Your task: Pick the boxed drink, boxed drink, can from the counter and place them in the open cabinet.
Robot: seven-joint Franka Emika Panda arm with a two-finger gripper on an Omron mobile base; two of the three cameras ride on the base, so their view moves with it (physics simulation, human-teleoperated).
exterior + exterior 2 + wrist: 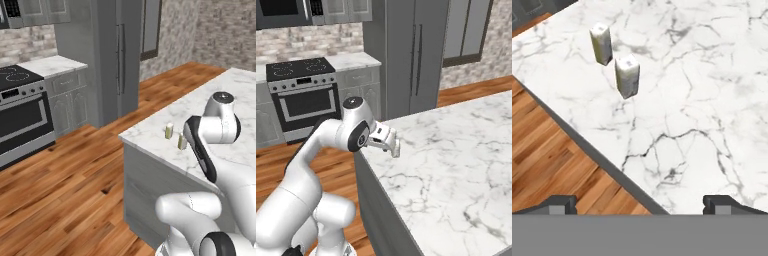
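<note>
Hovering over the edge of the white grey-veined marble counter [702,100], the white arm's gripper [640,202] held its jaws spread wide and empty, apparently lining up a first pick. The two small upright cream-white cartons [627,75] stood close together, apart, in the hand view's upper left.

Two boxed drinks [602,43] [627,75] upright, marble counter [702,100]

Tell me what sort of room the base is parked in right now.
A home kitchen, by the look of it: a stove with an oven against a brick wall, a tall grey fridge, and a marble counter where two boxed drinks stand.
</note>
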